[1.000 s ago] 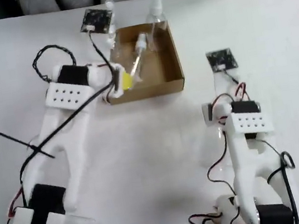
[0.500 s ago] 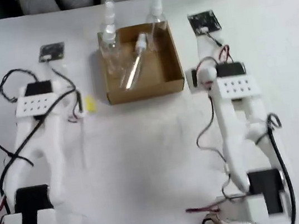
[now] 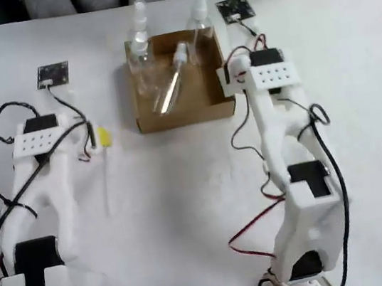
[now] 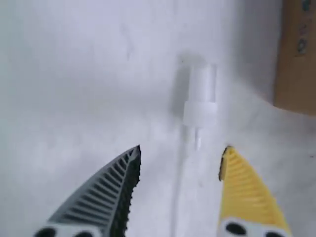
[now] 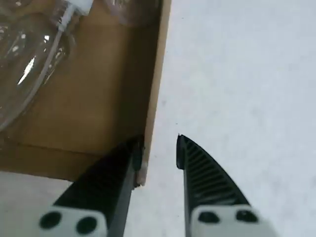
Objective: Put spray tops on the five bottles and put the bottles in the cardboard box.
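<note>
The cardboard box stands at the table's far middle. In it are several clear bottles with white spray tops: one lies slanted, others stand along the back. A loose white spray top with its thin tube lies on the table left of the box. My left gripper is open just above that tube, grey and yellow fingers either side of it. My right gripper is open and straddles the box's right wall near the front corner.
Both arms' cables trail over the table beside them. The lying bottle is across the middle of the box. White tabletop lies in front of the box.
My left arm pulled back out of the box to the table on its left, over the loose spray top. My right arm swung forward to the box's right wall.
</note>
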Available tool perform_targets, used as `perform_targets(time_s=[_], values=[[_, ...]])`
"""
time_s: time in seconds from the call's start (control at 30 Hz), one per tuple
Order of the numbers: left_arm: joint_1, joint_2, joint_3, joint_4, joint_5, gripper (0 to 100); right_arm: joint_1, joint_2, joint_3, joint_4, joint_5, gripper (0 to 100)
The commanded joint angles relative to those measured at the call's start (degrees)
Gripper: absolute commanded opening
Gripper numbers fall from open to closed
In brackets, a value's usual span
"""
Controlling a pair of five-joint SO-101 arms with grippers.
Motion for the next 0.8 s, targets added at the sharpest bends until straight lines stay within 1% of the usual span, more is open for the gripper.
perform_targets(time_s=[0.0,0.4,0.63,0.77], values=[[-0.66,-0.92,-0.26,-1.93,-0.53,25,-0.57,3.03,-7.12,1.19,-0.44,7.0],[-0.66,-0.84,-0.18,-2.64,-0.53,25,-3.12,17.89,-22.86,9.36,0.0,7.0],[-0.57,-0.84,-0.18,-2.64,-0.53,25,-3.3,22.81,-28.92,14.81,0.0,6.5],[-0.48,-0.75,-0.18,-2.64,-0.53,25,-3.21,23.69,-30.15,16.13,0.09,1.3]])
